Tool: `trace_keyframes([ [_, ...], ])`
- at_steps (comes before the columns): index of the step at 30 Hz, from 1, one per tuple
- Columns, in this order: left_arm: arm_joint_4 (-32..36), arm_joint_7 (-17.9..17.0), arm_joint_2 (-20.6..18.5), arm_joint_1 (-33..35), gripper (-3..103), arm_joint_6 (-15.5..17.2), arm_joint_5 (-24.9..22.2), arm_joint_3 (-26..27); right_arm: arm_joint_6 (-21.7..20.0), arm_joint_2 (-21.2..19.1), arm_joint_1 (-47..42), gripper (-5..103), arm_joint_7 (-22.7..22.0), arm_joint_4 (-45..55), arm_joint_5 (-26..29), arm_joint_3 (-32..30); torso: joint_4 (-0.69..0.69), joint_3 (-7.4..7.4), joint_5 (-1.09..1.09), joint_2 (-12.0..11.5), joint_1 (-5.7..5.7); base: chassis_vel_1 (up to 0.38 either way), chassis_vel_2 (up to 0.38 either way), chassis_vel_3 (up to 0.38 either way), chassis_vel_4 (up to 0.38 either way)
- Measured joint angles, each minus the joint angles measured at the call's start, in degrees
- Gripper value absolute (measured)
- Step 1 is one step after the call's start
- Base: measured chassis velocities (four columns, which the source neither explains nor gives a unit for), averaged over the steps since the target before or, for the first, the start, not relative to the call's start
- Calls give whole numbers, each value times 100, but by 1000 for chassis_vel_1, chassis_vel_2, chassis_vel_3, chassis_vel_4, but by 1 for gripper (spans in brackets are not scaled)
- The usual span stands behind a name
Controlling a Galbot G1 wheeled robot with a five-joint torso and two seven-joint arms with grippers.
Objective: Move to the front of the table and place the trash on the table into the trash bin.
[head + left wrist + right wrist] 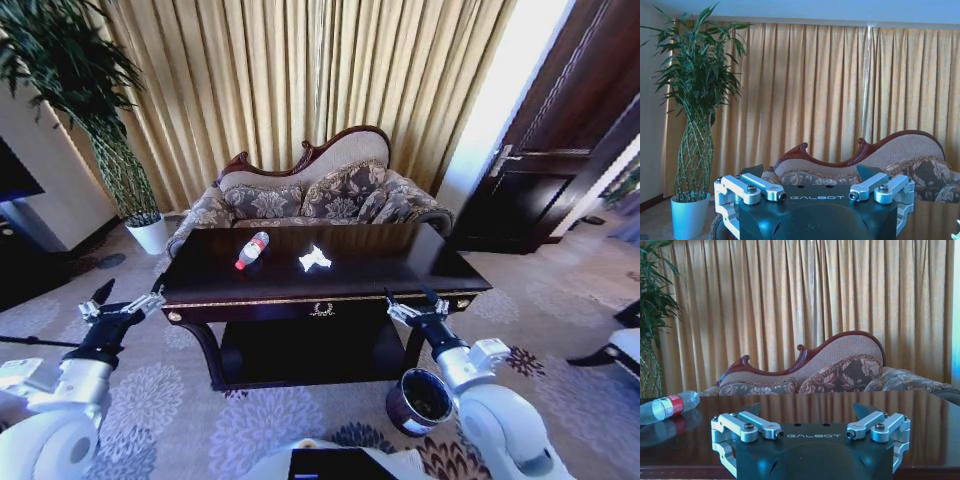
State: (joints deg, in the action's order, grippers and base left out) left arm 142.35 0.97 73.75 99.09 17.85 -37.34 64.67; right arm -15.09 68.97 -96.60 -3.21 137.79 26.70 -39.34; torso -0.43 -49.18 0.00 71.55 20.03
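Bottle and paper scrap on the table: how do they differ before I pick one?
The bottle is clear plastic with a red label and red cap; the crumpled paper scrap is plain white. The bottle is long and lies on its side; the scrap is a small irregular wad. The bottle lies nearer the left gripper, the scrap nearer the table's middle. Both rest untouched on the tabletop.

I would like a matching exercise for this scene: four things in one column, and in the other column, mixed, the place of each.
Things:
1. bottle
2. paper scrap
3. trash bin
4. left gripper

Places:
A. on the carpet by the table's right front leg
B. lying on the tabletop, left of centre
C. open, off the table's left front corner
D. on the tabletop near the middle

Pairs: 1-B, 2-D, 3-A, 4-C
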Motion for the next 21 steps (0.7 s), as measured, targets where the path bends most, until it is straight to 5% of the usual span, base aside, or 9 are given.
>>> trace_keyframes([
  [21,51,-7,34,16,100,-3,4,23,-12,-113,-13,100,-68,89,49,74,0,0,0,0,1,-71,74,74,-71],
])
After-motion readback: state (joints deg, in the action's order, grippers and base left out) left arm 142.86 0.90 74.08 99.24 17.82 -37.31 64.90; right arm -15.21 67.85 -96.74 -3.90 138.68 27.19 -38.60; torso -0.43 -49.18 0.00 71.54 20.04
